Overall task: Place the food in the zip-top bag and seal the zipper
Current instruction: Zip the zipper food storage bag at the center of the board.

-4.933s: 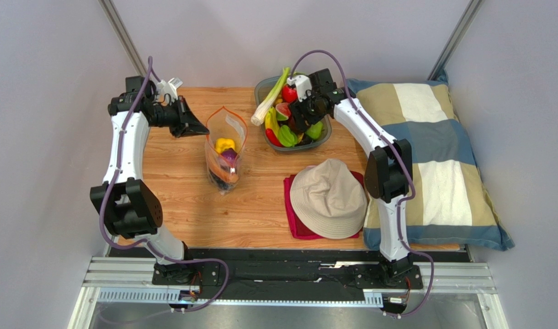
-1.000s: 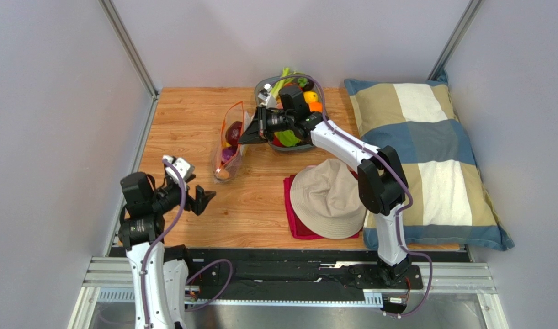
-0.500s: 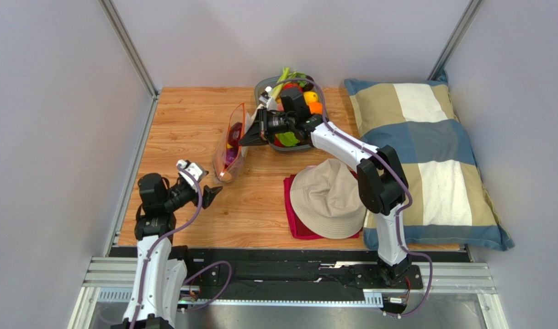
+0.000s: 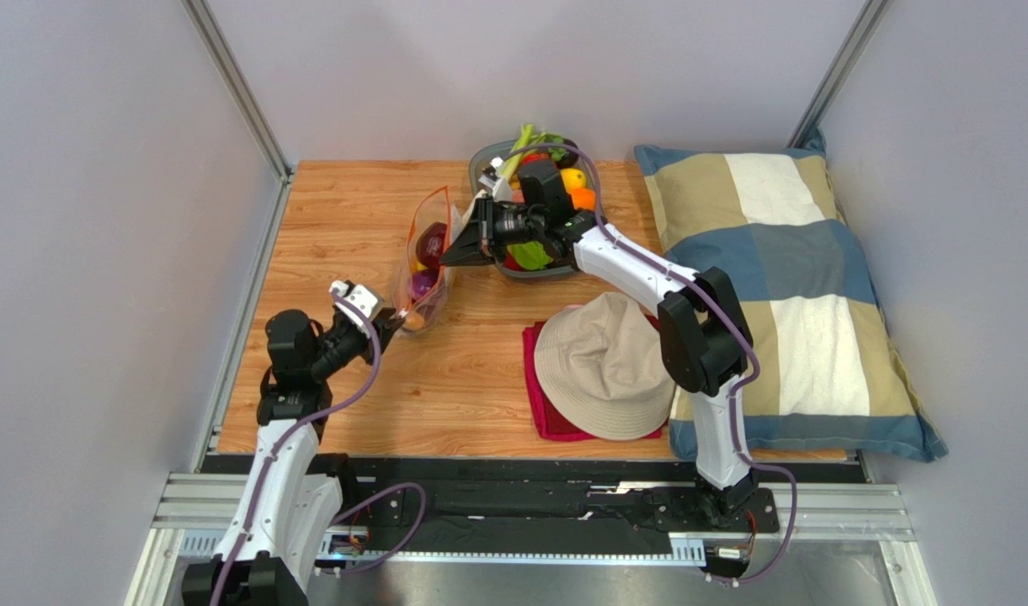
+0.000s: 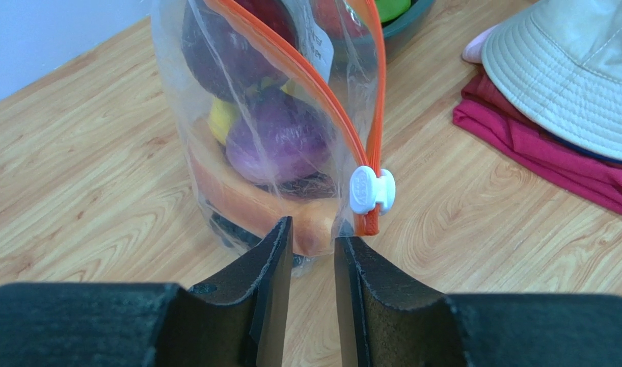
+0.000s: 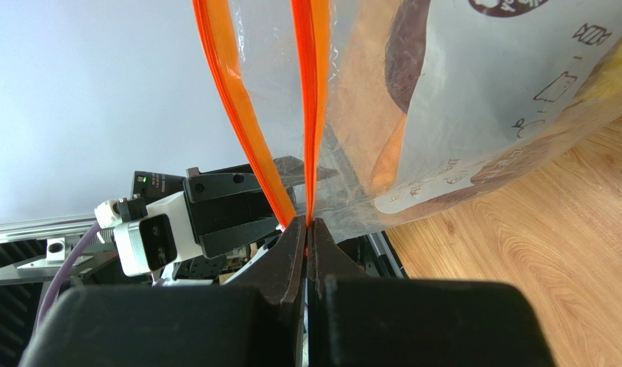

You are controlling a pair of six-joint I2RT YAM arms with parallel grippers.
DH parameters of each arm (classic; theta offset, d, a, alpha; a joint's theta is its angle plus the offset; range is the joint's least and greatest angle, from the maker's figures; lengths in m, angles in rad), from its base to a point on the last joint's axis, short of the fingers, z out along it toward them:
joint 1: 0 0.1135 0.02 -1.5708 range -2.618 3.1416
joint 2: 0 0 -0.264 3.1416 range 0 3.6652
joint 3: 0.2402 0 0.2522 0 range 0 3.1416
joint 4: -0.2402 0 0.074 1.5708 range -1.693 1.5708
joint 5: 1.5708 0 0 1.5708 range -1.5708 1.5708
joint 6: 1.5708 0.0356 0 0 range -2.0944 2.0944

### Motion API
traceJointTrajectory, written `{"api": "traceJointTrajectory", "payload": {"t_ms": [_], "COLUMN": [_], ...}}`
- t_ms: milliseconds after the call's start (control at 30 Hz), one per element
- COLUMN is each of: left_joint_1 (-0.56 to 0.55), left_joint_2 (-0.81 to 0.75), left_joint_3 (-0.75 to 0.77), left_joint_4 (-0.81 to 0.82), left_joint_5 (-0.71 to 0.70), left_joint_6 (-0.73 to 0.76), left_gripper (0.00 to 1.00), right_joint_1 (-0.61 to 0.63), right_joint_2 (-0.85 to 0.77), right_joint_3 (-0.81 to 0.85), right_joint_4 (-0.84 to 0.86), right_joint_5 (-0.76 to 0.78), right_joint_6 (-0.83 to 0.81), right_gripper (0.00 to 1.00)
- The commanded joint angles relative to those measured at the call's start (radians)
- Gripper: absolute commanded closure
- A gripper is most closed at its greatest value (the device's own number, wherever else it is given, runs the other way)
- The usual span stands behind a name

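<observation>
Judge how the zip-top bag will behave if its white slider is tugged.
Likely floppy: the zip-top bag is thin film creased around the food. It could tip or slide, standing on a narrow base, though the right gripper pinching the zipper should steady it.

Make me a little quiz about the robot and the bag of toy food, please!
1. The left gripper hangs open just before the slider on the zip-top bag. What colour is that slider?
2. Which gripper is shut on the bag's orange zipper? A) left B) right C) neither
3. True or false: the zipper is sealed all the way along.

Key
1. White.
2. B: the right gripper pinches the strip.
3. False: its two orange strips stand apart, so the mouth is open.
</observation>
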State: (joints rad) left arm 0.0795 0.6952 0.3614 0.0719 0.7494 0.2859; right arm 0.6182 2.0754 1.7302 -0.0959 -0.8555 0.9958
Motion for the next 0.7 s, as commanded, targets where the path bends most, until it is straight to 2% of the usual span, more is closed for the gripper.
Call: {"api": "traceJointTrajectory", "payload": {"t_ms": [0, 133, 367, 467, 500, 567, 667], "left_joint_1": [-0.007, -0.041, -0.076, -0.103, -0.103, -0.103, -0.103], "left_joint_2": [-0.019, -0.059, -0.004, 0.023, 0.023, 0.01, -0.025], "left_joint_3": [-0.007, -0.025, -0.018, 0.008, 0.016, 0.028, 0.042], "left_joint_4": [0.088, 0.092, 0.15, 0.137, 0.125, 0.097, 0.054], "left_joint_5": [0.018, 0.016, -0.036, -0.033, -0.027, -0.018, -0.005], "left_joint_6": [-0.06, -0.042, -0.037, -0.037, -0.031, -0.036, -0.037], "left_gripper": [0.62, 0.58, 0.62, 0.76, 0.86, 0.99, 1.0], "right_joint_1": [-0.006, -0.008, -0.006, -0.006, -0.006, -0.008, -0.011], "right_joint_2": [-0.006, -0.005, 0.0, -0.005, -0.009, -0.011, -0.009], "right_joint_3": [-0.012, -0.014, -0.02, -0.021, -0.021, -0.024, -0.02], "right_joint_4": [0.053, 0.056, 0.067, 0.065, 0.065, 0.064, 0.061], "right_joint_5": [-0.016, -0.014, -0.011, -0.011, -0.011, -0.007, -0.01], "right_joint_6": [0.02, 0.023, 0.03, 0.026, 0.024, 0.02, 0.009], "right_gripper": [1.0, 1.0, 1.0, 1.0, 1.0, 1.0, 1.0]}}
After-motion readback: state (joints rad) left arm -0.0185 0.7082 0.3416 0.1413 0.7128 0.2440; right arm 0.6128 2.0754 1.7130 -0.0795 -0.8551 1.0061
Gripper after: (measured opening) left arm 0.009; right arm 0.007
